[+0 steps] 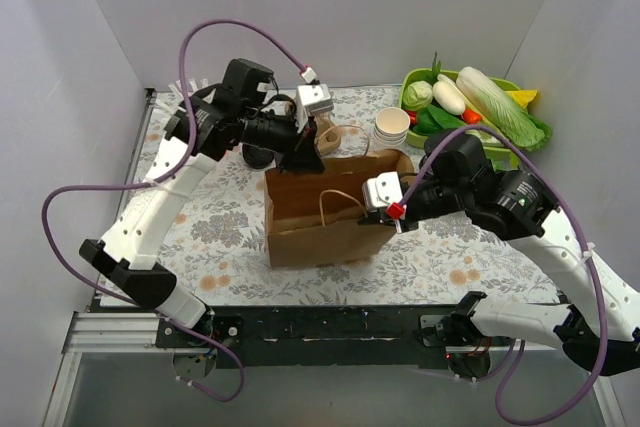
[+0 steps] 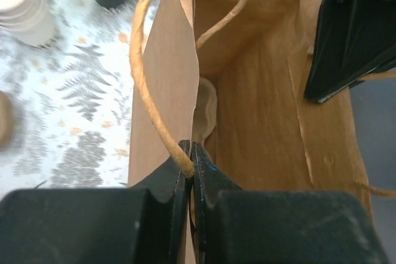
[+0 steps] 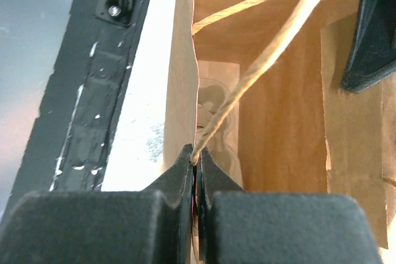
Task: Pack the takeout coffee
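Brown paper bag (image 1: 310, 232): stands upright in the middle of the flowered table, mouth up. It is pinched on 2 opposite walls, which by my reading spreads the mouth and keeps the soft paper from folding in on what it holds.
Left gripper (image 2: 190, 156): clenched on the top edge of the bag's far wall, at the spot where a handle joins the paper. Gripping at the rim leaves the inside clear.
Right gripper (image 3: 197, 156): clamped tight on the near wall's rim, with that side's handle running into the pinch. It faces the other arm across the opening, so the 2 grips pull against each other.
Pulp carrier (image 2: 206, 110): a tan moulded shape low inside the bag, against the wall the left arm holds. The right wrist view shows a pale moulded shape in the same depth.
Takeout coffee: no white cup or black lid can be made out in the bag. Whether it sits in the carrier I cannot tell, since the paper walls hide most of the bottom.
Handle cord (image 2: 145, 85): twisted paper, arching loose outside the wall and down into the left fingertips.
Stage: likely late in the packing, with the bag steadied or readied for lifting.
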`<control>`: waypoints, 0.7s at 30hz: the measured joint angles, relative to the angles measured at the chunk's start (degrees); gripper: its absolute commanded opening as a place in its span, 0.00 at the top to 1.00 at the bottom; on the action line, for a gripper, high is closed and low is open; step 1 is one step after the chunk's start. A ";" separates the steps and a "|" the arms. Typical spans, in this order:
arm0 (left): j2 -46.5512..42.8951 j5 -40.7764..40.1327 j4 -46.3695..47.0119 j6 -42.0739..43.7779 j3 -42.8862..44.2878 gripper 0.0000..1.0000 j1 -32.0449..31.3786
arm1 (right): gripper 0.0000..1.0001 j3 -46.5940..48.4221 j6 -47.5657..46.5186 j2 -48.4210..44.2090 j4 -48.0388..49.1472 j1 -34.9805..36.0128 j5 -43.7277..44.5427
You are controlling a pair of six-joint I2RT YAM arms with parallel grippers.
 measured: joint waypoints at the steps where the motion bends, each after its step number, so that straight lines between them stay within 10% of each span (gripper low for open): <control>1: 0.00 -0.90 -0.44 0.28 2.27 1.00 0.09 | 0.99 1.31 0.04 0.83 0.52 0.00 0.20; 21: 0.66 -9.86 -1.38 2.14 8.33 0.95 0.35 | 0.99 10.10 0.22 5.97 1.53 0.00 0.55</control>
